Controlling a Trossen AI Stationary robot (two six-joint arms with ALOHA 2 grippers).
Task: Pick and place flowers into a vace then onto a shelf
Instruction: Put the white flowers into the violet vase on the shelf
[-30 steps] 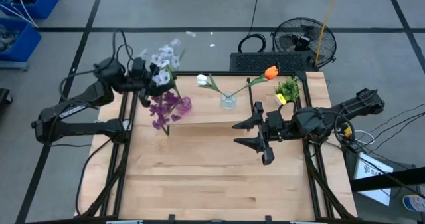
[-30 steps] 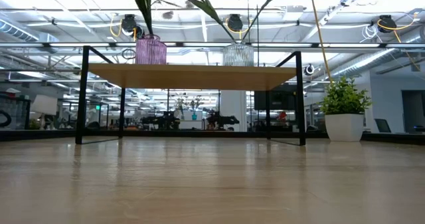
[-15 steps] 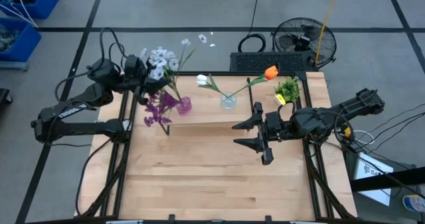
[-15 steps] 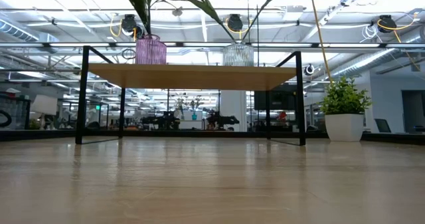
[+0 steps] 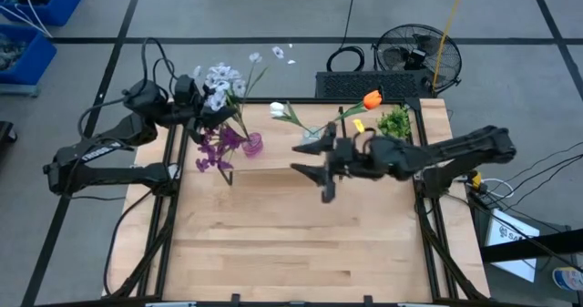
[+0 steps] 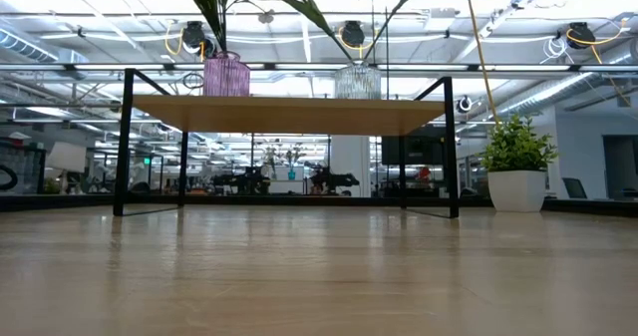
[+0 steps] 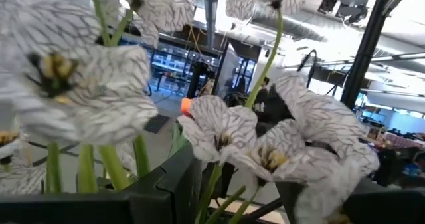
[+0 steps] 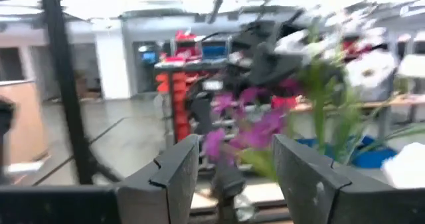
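My left gripper [image 5: 202,107], upper left of the high view, is part open at the white spray [image 5: 219,77], its stem leaning into the purple vase [image 5: 253,144]. If I pull away roughly, the spray could tip out. My right gripper [image 5: 321,166], centre frame, hangs part open and empty beside the clear vase [image 5: 312,138]; a careless sweep could knock it. I count 4 flowers, 2 vases, 1 shelf [image 6: 289,115], 1 potted plant [image 5: 394,122].

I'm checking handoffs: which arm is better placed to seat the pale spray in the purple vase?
Left. Its left gripper is part open at the pale spray just beside the purple vase; the right gripper hangs open, empty, near the clear vase.
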